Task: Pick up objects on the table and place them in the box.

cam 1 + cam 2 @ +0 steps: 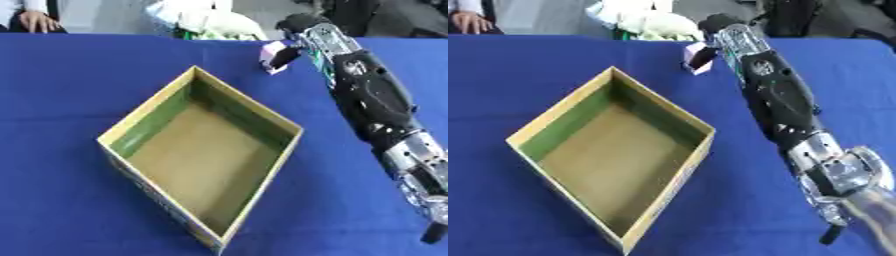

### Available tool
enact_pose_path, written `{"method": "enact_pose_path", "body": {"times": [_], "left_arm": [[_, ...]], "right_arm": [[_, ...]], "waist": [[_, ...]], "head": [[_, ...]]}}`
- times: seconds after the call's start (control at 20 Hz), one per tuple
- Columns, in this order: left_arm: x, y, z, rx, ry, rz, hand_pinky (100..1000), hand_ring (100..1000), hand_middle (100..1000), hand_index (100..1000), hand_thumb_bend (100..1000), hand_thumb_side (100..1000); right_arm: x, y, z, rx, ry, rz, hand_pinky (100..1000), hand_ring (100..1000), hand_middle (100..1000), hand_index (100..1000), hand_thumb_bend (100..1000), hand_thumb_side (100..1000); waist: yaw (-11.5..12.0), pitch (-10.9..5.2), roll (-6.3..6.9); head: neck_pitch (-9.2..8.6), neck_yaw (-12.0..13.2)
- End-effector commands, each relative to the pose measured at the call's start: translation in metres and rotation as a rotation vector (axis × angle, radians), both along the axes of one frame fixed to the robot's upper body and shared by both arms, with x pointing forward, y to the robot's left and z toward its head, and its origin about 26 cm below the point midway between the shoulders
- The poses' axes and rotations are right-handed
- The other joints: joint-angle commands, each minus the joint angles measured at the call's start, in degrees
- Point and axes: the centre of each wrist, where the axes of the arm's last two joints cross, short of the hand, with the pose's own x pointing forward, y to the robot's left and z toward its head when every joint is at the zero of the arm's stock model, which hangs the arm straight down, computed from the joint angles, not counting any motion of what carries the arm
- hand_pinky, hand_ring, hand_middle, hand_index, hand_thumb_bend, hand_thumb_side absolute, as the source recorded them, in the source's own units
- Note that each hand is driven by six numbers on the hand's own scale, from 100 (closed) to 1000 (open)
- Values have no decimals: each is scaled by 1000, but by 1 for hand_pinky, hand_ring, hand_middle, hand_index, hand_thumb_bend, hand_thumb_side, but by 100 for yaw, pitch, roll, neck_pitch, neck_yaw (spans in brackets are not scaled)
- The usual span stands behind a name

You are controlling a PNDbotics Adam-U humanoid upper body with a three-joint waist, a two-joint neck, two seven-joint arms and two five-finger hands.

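Your right hand (293,37) has its fingers open at a small pink block (273,55) at the table's (61,90) far side, beyond the box (206,150), which looks empty, so placing remains.

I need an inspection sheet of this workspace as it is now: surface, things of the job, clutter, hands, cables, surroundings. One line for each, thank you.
Surface: table under a blue cloth, shown askew.
Job's things: open cardboard box with green inner walls, nothing seen inside; small pale pink object near the table's far edge.
Clutter: white and green heap at the far edge; what it is, cannot tell.
Hands: right hand reaches to the far edge, fingers open at the pink object; left hand not in view.
Cables: nothing seen on the table; thin green lines run along the right arm.
Surroundings: a person's hand rests beyond the far left corner, touching nothing of the job.
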Motion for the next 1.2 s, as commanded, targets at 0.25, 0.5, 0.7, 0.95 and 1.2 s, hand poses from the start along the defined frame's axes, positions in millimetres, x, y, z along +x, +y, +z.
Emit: {"method": "enact_pose_path", "body": {"times": [0.25,0.5,0.7,0.95,1.2], "left_arm": [[-2,-1,8,22,-28,-5,887,867,1000,676,100,854],[-2,0,8,28,-30,-2,888,867,1000,675,100,857],[-2,1,9,33,-31,4,889,868,1000,675,100,861],[-2,1,10,40,-31,8,890,869,1000,675,100,865],[-2,1,11,44,-29,11,891,870,1000,674,100,868]], "right_arm": [[-3,-15,17,-1,-39,-44,1000,969,891,1000,564,759],[-7,-27,27,40,-57,-58,1000,971,892,1000,562,770],[-12,-37,36,87,-49,-51,1000,975,895,1000,559,769],[-14,-43,35,139,-15,-42,1000,981,899,1000,557,749],[-15,-47,37,161,-1,-42,1000,985,902,1000,553,754]], "waist": [[85,-73,25],[133,-38,-30],[128,-19,-87],[113,12,-146],[119,41,-188]], "head": [[-66,-35],[-59,-71],[-81,-89],[-143,-113],[-134,-101]]}}
